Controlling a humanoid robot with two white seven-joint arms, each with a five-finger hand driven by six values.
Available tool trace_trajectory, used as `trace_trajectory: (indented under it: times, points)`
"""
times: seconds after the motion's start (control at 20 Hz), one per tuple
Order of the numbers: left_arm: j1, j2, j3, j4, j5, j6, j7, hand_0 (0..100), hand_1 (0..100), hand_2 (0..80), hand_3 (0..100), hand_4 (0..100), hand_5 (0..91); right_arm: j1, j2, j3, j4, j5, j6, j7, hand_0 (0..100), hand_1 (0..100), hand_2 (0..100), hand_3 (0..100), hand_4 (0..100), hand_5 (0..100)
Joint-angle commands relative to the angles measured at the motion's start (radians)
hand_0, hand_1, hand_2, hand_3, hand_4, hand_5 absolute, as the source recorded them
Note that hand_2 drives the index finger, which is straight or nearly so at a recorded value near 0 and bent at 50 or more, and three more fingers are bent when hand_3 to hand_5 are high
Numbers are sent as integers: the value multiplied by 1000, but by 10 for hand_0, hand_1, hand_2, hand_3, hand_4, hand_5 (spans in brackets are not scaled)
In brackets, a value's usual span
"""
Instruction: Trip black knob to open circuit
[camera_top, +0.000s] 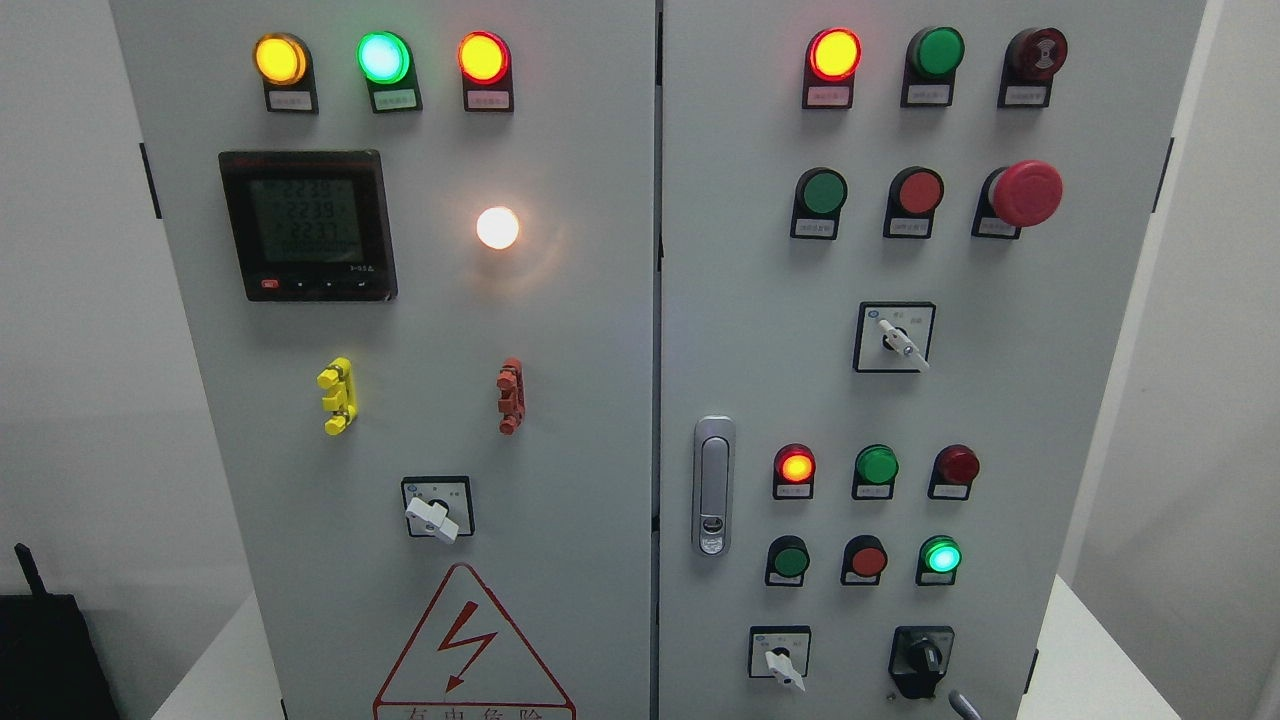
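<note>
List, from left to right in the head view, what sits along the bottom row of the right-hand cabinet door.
White-handled selector switch → black knob → a grey fingertip just entering at the bottom edge.

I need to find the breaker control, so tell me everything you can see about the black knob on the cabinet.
The black knob sits at the lower right of the right-hand cabinet door, right of a white-handled selector switch. It looks like glossy black plastic: a rotary grip on a black base plate, apparently pointing roughly upward. A grey tip at the bottom edge lies just below it, not touching.
</note>
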Motion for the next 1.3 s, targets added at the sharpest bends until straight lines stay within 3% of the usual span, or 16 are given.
trace_trajectory:
  times: [0.0, 0.4, 0.55, 0.6, 0.65, 0.7, 0.8, 0.95, 1.05, 1.25]
  points:
    - [0, 0, 0, 0, -23, 1, -1, 120, 389, 0, 0, 0, 0, 39, 14, 29, -36, 0, 0, -1, 0, 0, 0, 1000, 955, 975]
    - [0, 0, 0, 0, -23, -1, -1, 120, 389, 0, 0, 0, 0, 143, 18, 34, -99, 0, -9, -1, 0, 0, 0, 1000, 893, 867]
    - [0, 0, 0, 0, -23, -1, -1, 120, 389, 0, 0, 0, 0, 161, 26, 32, -105, 0, -12, 1, 0, 0, 0, 879, 744, 699]
    - [0, 0, 0, 0, -23, 1, -1, 120, 389, 0, 0, 0, 0, 164, 28, 31, -105, 0, -12, 10, 0, 0, 0, 751, 567, 519]
    - [0, 0, 0, 0, -23, 1, -1, 120, 389, 0, 0, 0, 0, 166, 29, 31, -105, 0, -15, 27, 0, 0, 0, 694, 518, 470]
    - [0, 0, 0, 0, -23, -1, -1, 120, 389, 0, 0, 0, 0, 172, 34, 31, -105, 0, -24, 41, 0, 0, 0, 506, 355, 358]
    - [0, 0, 0, 0, -23, -1, -1, 120, 389, 0, 0, 0, 0, 178, 35, 31, -105, -1, -41, 49, 0, 0, 0, 328, 214, 265]
    - [0, 0, 0, 0, -23, 1, -1, 120, 389, 0, 0, 0, 0, 192, 35, 32, -110, -1, -54, 49, 0, 0, 0, 85, 2, 41]
    - [0, 0, 0, 0, -23, -1, -1, 120, 389, 0, 0, 0, 0, 203, 35, 32, -115, -1, -60, 49, 0, 0, 0, 21, 0, 0]
    - [0, 0, 0, 0, -23, -1, -1, 120, 389, 0, 0, 0, 0, 212, 35, 35, -116, -1, -63, 50, 0, 0, 0, 0, 0, 0]
